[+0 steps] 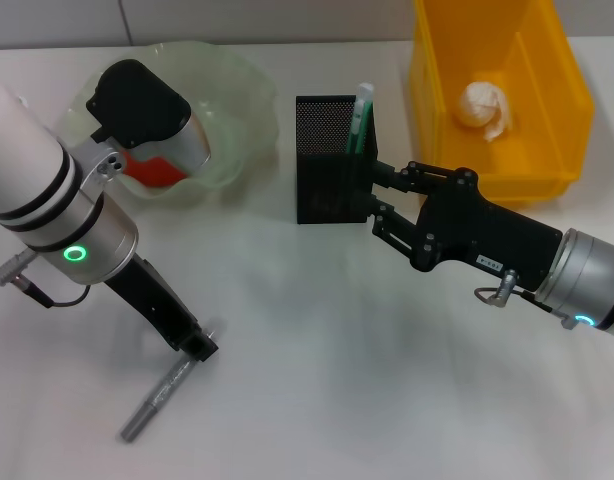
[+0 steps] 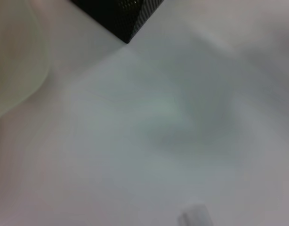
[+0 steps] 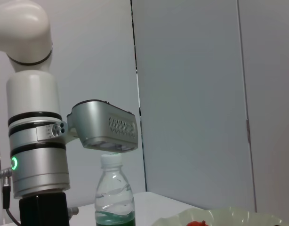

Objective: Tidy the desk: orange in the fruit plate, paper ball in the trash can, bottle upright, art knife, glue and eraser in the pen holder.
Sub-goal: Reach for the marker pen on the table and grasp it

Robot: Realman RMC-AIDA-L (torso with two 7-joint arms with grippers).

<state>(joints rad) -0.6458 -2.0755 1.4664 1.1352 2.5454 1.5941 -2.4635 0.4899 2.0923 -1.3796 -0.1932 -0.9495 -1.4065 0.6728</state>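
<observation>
A plain white tabletop carries everything, and the right wrist view shows pale grey wall panels behind it. The right tool sits at the black mesh pen holder, its fingers narrow about the holder's near wall; whether they actually pinch the mesh I cannot tell. A green-and-white glue stick stands tilted inside the holder, just above that tool. Beyond the right tool lies the yellow bin serving as trash can, with the paper ball in it. The left tool points down at the tabletop, its tip touching the upper end of the grey art knife, which lies flat — how wide its fingers stand I cannot tell. Behind the left arm rests the pale green fruit plate, an orange-red fruit half hidden by the wrist. A clear bottle stands upright beside the left arm in the right wrist view.
</observation>
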